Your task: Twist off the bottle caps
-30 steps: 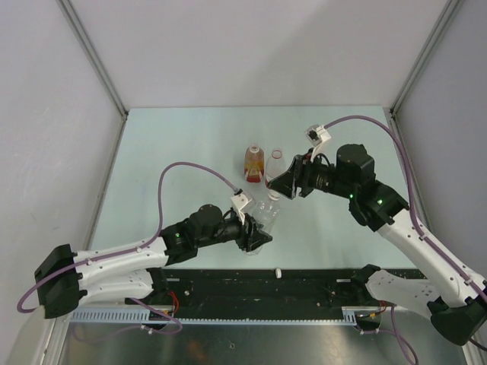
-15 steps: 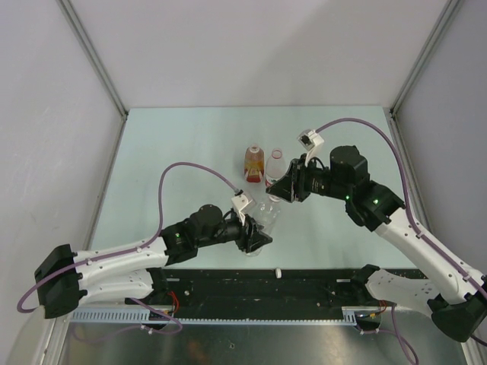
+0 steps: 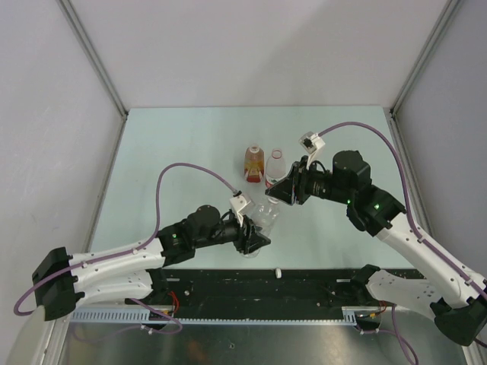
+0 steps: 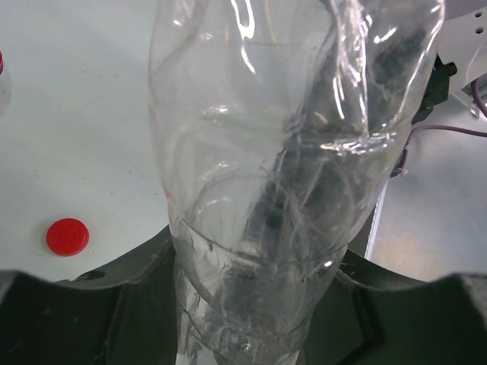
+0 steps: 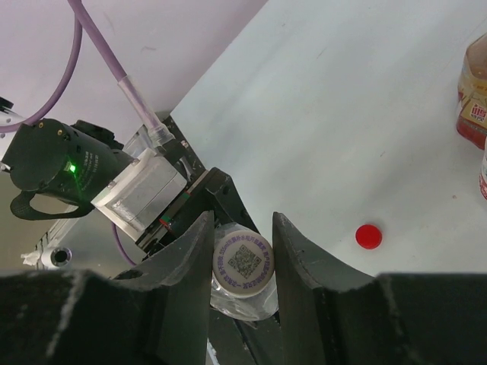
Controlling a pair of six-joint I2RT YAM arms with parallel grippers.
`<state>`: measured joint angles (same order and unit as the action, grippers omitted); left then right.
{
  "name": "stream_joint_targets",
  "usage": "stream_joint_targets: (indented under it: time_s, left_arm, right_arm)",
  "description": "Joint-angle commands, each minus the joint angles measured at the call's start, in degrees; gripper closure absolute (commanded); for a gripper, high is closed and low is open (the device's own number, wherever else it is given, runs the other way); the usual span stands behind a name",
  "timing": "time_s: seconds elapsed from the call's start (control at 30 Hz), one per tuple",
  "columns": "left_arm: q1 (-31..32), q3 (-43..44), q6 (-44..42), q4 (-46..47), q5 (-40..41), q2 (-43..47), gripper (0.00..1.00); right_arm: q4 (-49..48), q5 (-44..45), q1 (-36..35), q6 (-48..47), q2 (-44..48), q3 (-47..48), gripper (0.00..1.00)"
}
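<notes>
One red cap (image 5: 369, 236) is off; I've got left gripper (image 3: 256, 239) clamping the clear bottle (image 4: 266, 190), right gripper (image 5: 242, 225) pinching its white cap (image 5: 243, 262), not yet unscrewed.

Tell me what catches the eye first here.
A crumpled clear bottle is held at centre by the left end effector, with the right end effector clamped on its white cap. A loose red cap lies on the table nearby, and an amber bottle stands behind.
</notes>
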<state>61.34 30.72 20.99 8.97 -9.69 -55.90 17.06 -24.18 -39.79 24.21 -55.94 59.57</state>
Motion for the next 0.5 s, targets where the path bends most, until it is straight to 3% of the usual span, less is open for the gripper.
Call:
stream_joint_targets:
  time_s: [0.0, 0.23, 0.47]
  left_arm:
    - [-0.52, 0.31, 1.53, 2.35, 0.40, 1.87, 0.52]
    - [-0.52, 0.31, 0.45, 2.53, -1.54, 1.45, 0.67]
    - [-0.48, -0.59, -0.83, 4.91, -5.94, 5.47, 0.74]
  right_arm:
    - [-2.33, -3.18, -0.55, -0.68, 1.89, -0.71, 1.00]
    - [-4.87, -8.23, -0.62, -6.53, 3.51, -2.28, 1.00]
    - [-8.10, -16.99, -0.59, -11.47, 4.63, -3.83, 1.00]
